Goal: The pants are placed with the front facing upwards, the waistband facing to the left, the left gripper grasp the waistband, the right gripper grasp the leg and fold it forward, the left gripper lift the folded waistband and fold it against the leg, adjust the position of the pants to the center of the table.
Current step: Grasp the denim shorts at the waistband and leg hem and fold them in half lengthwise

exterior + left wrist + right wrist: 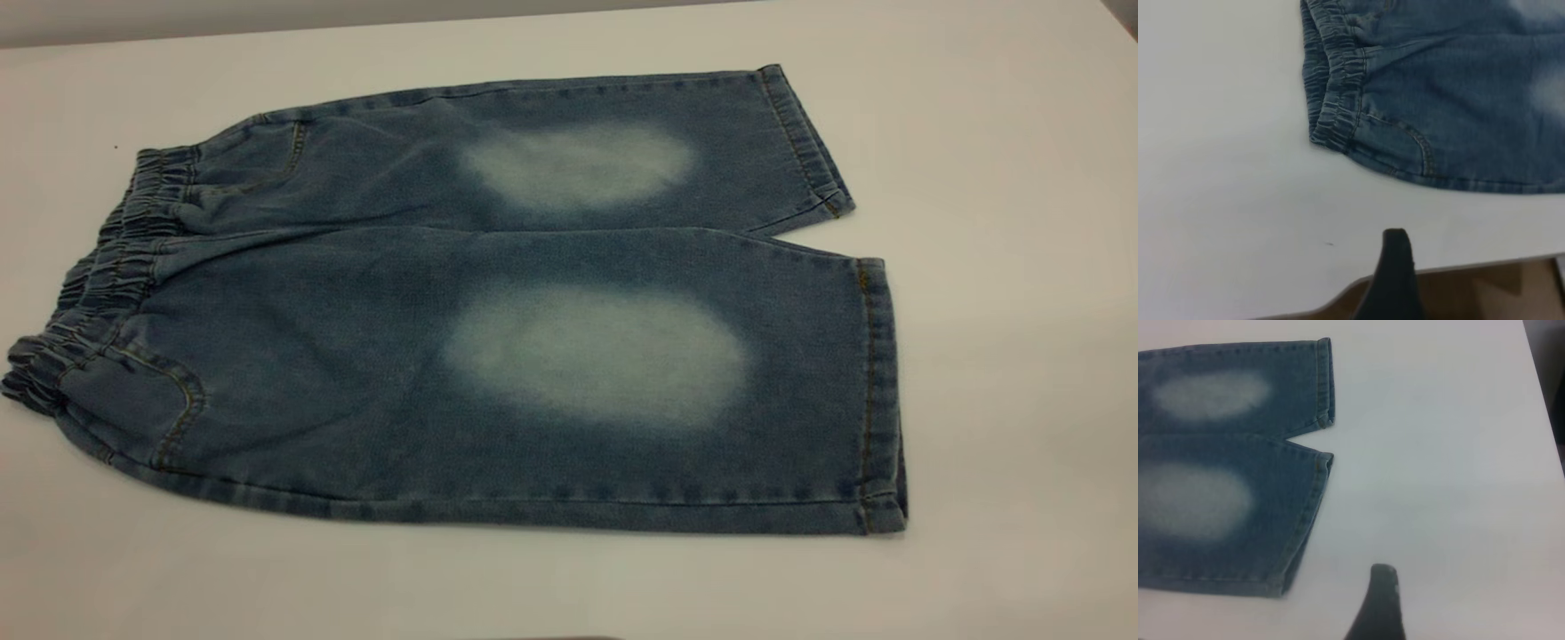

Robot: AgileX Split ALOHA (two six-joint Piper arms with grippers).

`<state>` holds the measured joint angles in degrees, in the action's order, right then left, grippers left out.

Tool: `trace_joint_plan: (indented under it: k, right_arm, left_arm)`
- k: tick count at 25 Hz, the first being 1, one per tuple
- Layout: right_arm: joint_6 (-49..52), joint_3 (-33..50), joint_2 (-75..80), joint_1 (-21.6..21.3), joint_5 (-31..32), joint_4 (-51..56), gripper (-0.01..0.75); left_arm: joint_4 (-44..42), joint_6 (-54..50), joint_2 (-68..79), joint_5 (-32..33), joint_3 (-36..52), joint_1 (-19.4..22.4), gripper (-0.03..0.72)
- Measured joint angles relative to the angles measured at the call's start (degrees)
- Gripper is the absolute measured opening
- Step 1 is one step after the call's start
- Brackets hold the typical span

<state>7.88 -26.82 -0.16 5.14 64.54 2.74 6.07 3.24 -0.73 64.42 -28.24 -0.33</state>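
Note:
Blue denim pants (498, 311) lie flat on the white table (1005, 356), front up, each leg with a pale faded patch. The elastic waistband (98, 293) points left and the leg hems (876, 391) point right. Neither gripper shows in the exterior view. In the left wrist view my left gripper (1465, 280) hovers over the table edge, short of the waistband corner (1335, 127); only one black finger (1397, 267) shows, with nothing beside it. My right gripper (1438, 600) hangs over bare table beside the leg hems (1313, 513); again only one finger (1383, 593) shows, holding nothing.
The table's near edge (1471, 265) runs close under the left gripper, with brown floor (1485, 293) beyond it. In the right wrist view the table's end edge (1541, 393) lies far from the hems.

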Motion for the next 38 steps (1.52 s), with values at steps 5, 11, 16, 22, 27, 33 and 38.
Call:
trace_joint_plan:
  k: [5, 11, 16, 22, 27, 33, 38]
  right_arm:
    - [-2.97, -1.16, 9.32, 0.00, -2.38, 4.70, 0.568]
    - [-6.46, -1.31, 27.31, 0.00, -10.77, 11.97, 0.568]
    - [-13.85, -1.31, 42.94, 0.00, -17.42, 21.71, 0.568]
    - [-27.68, -1.31, 60.26, 0.00, -24.53, 37.01, 0.568]
    - [-38.83, -1.60, 68.91, 0.00, -29.00, 48.79, 0.568]
    - [-47.45, -1.60, 72.83, 0.00, -32.21, 58.59, 0.568]
    - [-49.62, -1.60, 73.21, 0.00, -34.08, 61.22, 0.568]
  left_arm:
    - [-2.25, -4.92, 10.19, -3.94, -3.70, 0.00, 0.570]
    - [-7.66, -12.64, 30.46, -9.93, -8.09, 0.00, 0.570]
    - [-9.29, -16.85, 48.00, -17.11, -8.27, 0.00, 0.570]
    - [-8.40, -18.81, 67.69, -28.12, -8.58, 0.73, 0.570]
    - [-6.47, -18.74, 81.69, -30.94, -11.90, 5.21, 0.570]
    - [-2.97, -17.25, 93.06, -33.26, -16.48, 6.10, 0.570]
    - [-1.43, -17.31, 101.09, -34.98, -19.23, 6.10, 0.570]
